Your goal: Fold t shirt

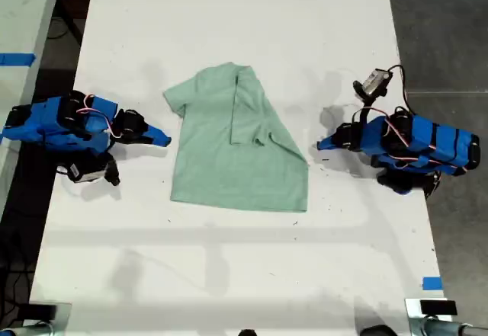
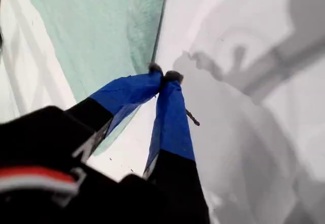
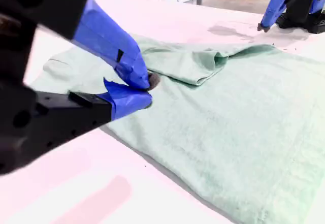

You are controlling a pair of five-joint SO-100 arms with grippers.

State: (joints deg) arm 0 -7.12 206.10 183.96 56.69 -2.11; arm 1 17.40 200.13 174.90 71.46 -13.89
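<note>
Blue arms (image 1: pixel 65 123), black joints, red-white cables

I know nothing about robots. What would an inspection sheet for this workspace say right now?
Surface: white table, bare around the cloth.
Job's things: t shirt lying flat, its side on the exterior view's right folded over its middle.
Clutter: nothing seen.
Grippers: my first gripper shut, beside the shirt; my second gripper shut at the opposite edge.
Cables: red and white wires on the arms; black cable looping off the table.
Surroundings: dark floor, blue tape at the table edge.
</note>
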